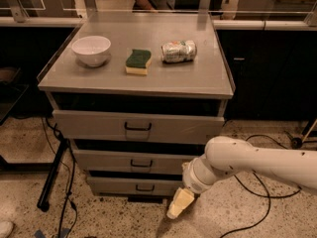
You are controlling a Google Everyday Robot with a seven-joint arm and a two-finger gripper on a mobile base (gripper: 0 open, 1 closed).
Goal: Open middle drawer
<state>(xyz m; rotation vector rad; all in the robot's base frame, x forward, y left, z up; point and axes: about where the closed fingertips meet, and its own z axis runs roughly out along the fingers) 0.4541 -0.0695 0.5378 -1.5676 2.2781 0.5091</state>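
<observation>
Below middle drawer [131, 161], end effector [179, 205] before right end of bottom drawer [130, 186].

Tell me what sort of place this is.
Likely a lab or workshop: grey metal drawer cabinet, loose cables on speckled floor, dark counters behind. The gripper hangs low beside the bottom drawer.

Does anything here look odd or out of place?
Only the can on the cabinet top: it lies on its side and looks dented. The bowl stands upright, the sponge lies flat. The gripper hangs low near the floor, by the right end of the bottom drawer, below the middle drawer.
</observation>
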